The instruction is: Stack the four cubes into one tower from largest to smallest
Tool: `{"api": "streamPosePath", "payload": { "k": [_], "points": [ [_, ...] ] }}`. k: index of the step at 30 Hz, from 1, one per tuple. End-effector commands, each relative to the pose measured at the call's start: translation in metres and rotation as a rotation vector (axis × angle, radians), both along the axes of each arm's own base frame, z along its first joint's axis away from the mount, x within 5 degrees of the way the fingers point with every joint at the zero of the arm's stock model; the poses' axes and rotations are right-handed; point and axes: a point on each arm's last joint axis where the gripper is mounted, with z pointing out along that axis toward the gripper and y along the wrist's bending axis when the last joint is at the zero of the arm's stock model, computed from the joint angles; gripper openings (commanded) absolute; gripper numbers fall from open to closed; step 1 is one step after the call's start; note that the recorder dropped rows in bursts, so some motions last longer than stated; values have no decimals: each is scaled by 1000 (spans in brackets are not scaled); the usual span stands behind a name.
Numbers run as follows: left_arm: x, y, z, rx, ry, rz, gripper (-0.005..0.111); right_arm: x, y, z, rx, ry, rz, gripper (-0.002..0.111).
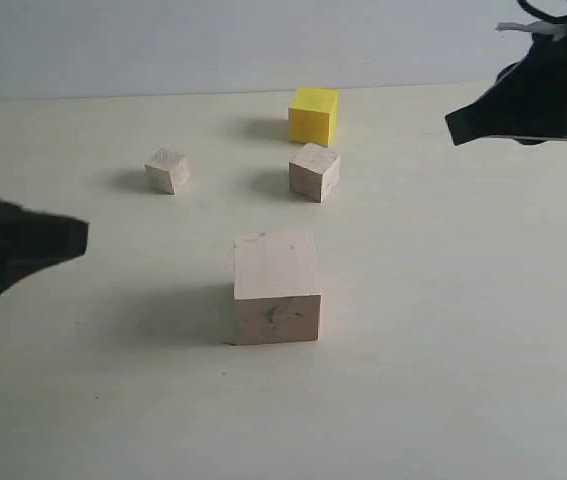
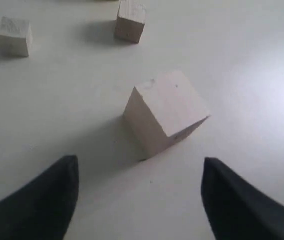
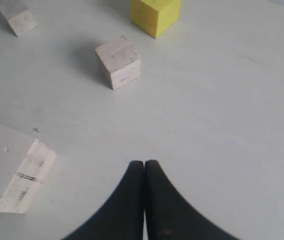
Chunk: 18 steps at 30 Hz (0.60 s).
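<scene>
Jaws spread wide and empty on our left gripper [image 2: 139, 161], pinched together empty on our right gripper [image 3: 144, 164]

Three pale wood cubes [image 1: 276, 285] [image 1: 314, 171] [image 1: 167, 170], one yellow cube [image 1: 313, 114]

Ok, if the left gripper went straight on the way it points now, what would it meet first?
Most likely the large wood cube, centred ahead of the open left gripper; how far off is hard to judge.
</scene>
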Motion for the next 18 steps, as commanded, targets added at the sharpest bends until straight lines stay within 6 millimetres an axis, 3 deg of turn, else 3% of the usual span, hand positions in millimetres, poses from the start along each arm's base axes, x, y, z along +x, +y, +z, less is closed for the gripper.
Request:
{"api": "streamPosePath", "payload": {
  "k": [1, 5, 8, 18],
  "points": [
    [50, -27, 16, 55, 41, -9, 76, -22, -13, 14, -8, -60, -62, 0],
    [103, -56, 17, 119, 77, -34, 92, -45, -21, 18, 8, -98, -64, 0],
    [133, -74, 7, 144, 124, -45, 95, -59, -26, 27, 29, -131, -71, 0],
    [188, -104, -10, 182, 112, -65, 95, -74, -30, 19, 53, -131, -90, 0]
  ]
}}
